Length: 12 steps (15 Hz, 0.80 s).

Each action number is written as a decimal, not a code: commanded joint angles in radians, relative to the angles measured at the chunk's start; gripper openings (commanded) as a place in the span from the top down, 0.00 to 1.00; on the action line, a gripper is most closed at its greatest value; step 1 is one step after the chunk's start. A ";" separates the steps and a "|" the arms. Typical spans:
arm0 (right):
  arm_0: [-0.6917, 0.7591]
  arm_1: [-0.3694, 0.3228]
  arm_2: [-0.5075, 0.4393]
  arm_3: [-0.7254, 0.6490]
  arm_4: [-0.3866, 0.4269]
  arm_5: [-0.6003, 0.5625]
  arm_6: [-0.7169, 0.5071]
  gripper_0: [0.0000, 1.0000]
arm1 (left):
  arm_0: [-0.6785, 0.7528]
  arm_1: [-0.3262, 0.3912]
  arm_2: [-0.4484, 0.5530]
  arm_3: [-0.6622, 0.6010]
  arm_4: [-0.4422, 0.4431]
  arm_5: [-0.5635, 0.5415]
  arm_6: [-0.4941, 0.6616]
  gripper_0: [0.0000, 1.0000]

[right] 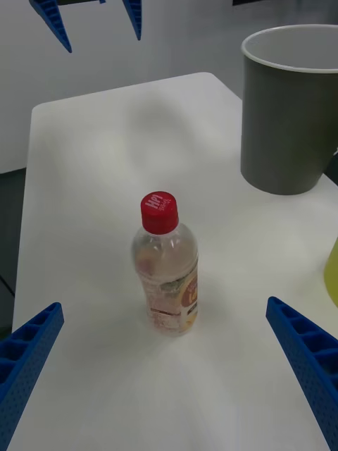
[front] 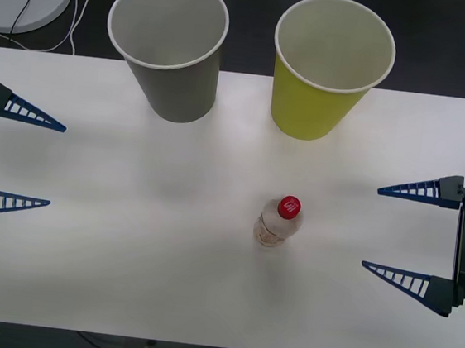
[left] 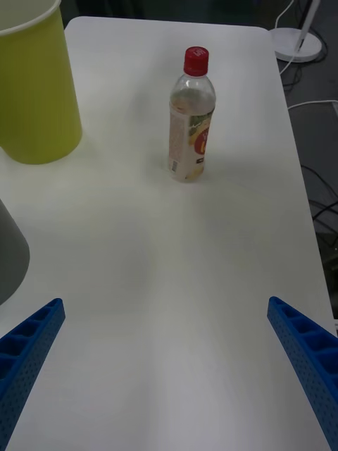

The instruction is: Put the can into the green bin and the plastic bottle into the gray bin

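While upright, plastic bottle [front: 278, 221] stands well apart from open right gripper [front: 393, 232].

Open table [front: 126, 238] around upright plastic bottle [front: 278, 221]; gray bin [front: 169, 47], green bin [front: 327, 68] behind.

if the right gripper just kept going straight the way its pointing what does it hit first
Most likely the plastic bottle. The right gripper is open and points across the table toward the robot's left, with the bottle standing upright roughly in line between its fingers. Height is hard to judge.
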 commanded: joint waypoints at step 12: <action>-0.067 0.108 0.249 0.315 -0.219 -0.001 0.433 0.00 | 0.000 0.000 0.000 0.000 0.000 0.000 0.000 0.00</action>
